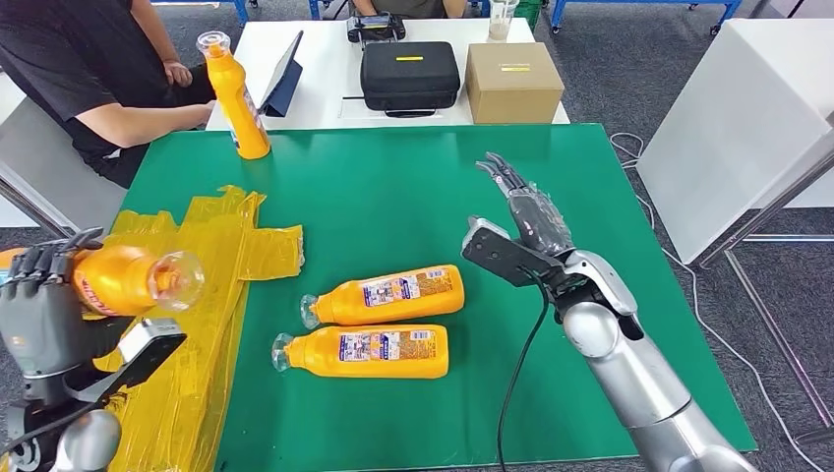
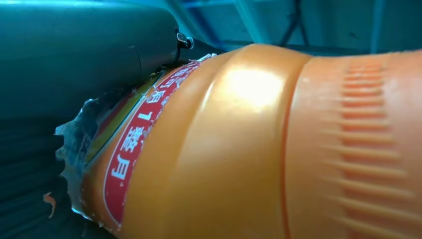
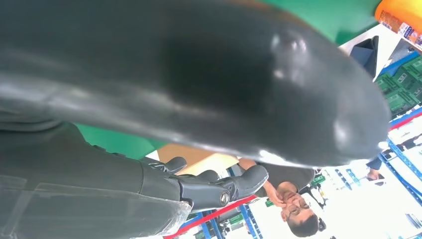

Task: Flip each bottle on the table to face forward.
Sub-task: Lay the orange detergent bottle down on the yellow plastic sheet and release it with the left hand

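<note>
My left hand (image 1: 39, 295) grips an orange bottle (image 1: 133, 280) held sideways above the table's left edge, its clear cap pointing right. Up close, that bottle (image 2: 259, 144) shows a red label and ribbed neck away from my fingers (image 2: 74, 50). Two more orange bottles lie on the green table (image 1: 393, 187): one (image 1: 388, 295) slightly tilted, one (image 1: 369, 351) below it, both with labels up and caps to the left. A fourth orange bottle (image 1: 234, 95) stands upright at the far left corner. My right hand (image 1: 526, 211) hovers open, fingers extended, right of the lying bottles. My right thumb (image 3: 199, 74) looms large.
Crumpled yellow plastic sheet (image 1: 211, 295) covers the table's left part. A person in black (image 1: 89, 69) sits at the far left. Behind, a white table holds a black case (image 1: 409, 75), cardboard box (image 1: 512, 82) and tablet (image 1: 283, 74). A white table (image 1: 747, 128) stands right.
</note>
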Tool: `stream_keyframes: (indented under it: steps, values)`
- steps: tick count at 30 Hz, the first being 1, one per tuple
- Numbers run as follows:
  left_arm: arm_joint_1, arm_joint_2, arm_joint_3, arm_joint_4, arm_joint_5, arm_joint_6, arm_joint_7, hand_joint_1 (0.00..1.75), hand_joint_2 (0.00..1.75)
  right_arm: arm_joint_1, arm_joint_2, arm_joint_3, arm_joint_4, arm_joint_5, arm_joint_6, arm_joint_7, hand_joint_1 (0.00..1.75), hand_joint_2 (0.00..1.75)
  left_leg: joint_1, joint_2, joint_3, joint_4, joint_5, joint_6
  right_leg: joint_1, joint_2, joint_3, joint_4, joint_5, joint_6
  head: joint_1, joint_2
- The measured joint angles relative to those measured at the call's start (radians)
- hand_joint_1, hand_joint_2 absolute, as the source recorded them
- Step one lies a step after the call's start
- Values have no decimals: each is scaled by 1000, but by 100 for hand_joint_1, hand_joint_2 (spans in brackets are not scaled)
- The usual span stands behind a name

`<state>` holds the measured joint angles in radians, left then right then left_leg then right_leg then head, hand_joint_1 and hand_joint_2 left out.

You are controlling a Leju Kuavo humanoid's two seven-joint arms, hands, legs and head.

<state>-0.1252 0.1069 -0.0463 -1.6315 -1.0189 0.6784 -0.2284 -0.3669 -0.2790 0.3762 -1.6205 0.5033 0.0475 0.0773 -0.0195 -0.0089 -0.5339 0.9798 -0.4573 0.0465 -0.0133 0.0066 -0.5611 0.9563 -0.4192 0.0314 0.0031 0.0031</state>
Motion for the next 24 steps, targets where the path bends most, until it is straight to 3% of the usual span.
stream_keyframes:
  steps: [13, 24]
  values:
    - [-123, -4, -120, 273, -145, 14, 48, 175, 175, -5, -43, 21, -14, -19, 3, 7, 0, 0, -1, -1, -1, 0, 0, 1, -1, 0, 0, 0, 0, 0, 0, 0]
    - [-284, -104, -256, 557, -252, 10, 127, 175, 175, 53, -46, 32, -89, 54, -10, 37, 0, 0, -2, 0, -1, 1, 0, 1, -2, 0, 0, 0, 1, 1, 0, 0]
